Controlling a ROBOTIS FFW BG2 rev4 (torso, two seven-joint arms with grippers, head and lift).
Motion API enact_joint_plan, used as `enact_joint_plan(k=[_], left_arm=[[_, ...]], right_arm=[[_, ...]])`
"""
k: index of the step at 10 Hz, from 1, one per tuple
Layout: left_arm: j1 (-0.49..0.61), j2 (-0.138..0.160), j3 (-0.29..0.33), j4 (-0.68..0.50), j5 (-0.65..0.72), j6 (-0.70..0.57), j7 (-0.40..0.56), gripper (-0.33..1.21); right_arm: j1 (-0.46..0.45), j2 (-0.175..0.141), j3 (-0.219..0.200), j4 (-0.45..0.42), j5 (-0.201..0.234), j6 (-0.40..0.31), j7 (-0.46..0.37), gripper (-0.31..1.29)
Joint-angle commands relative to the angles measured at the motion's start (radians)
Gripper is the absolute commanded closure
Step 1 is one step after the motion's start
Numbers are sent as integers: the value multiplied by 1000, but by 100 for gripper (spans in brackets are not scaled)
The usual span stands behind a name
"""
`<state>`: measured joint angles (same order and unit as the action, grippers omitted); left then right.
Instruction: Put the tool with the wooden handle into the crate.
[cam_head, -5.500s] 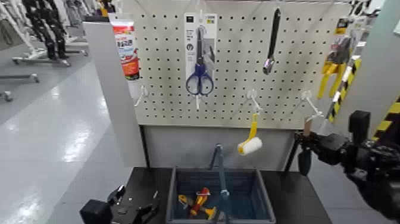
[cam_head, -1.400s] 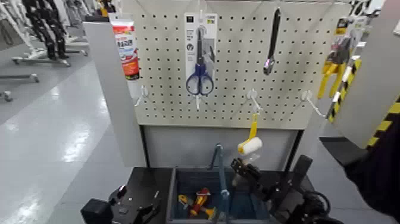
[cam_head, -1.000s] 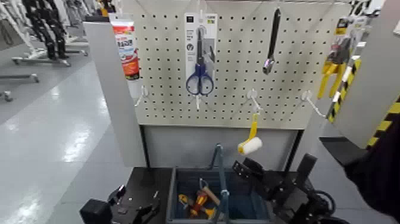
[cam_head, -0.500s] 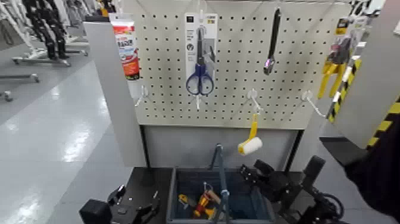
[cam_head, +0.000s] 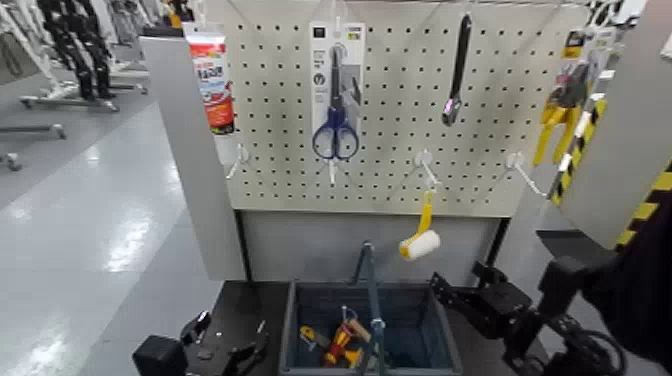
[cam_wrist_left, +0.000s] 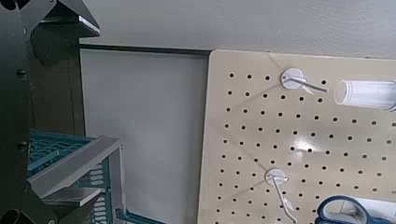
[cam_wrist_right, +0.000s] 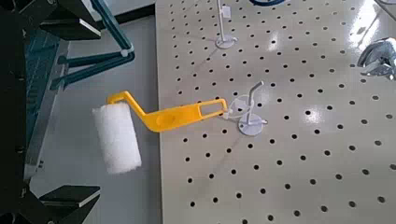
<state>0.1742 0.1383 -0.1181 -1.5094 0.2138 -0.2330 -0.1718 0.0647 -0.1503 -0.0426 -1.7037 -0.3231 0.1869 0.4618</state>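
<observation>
The dark blue-grey crate (cam_head: 291, 335) stands on the black table below the pegboard, its hoop handle (cam_head: 370, 285) upright. The trowel's pale wooden handle (cam_head: 356, 329) lies inside the crate, over a red-and-yellow tool (cam_head: 335, 345); its blade is hard to make out. My right gripper (cam_head: 462, 290) is open and empty, to the right of the crate and above its right rim. Its wrist view faces the pegboard and the paint roller (cam_wrist_right: 117, 138). My left gripper (cam_head: 228, 340) hovers open above the table, left of the crate.
The pegboard (cam_head: 400, 150) holds blue scissors (cam_head: 335, 100), a black tool (cam_head: 457, 70), yellow pliers (cam_head: 560, 110), a red-and-white tube (cam_head: 212, 80) and the yellow-handled roller (cam_head: 420, 240) just above the crate. A grey post (cam_head: 190, 150) stands left of it.
My right gripper brought the trowel from the right hook to the crate, let it go inside and drew back to the right. The left arm has not moved.
</observation>
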Motion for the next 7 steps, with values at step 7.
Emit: enact_joint_plan(k=[7], left_arm=[[-1,4,-3,0,-1,1,0,11]], right_arm=[[256,107,-63,-166,210,-192,-239,13]])
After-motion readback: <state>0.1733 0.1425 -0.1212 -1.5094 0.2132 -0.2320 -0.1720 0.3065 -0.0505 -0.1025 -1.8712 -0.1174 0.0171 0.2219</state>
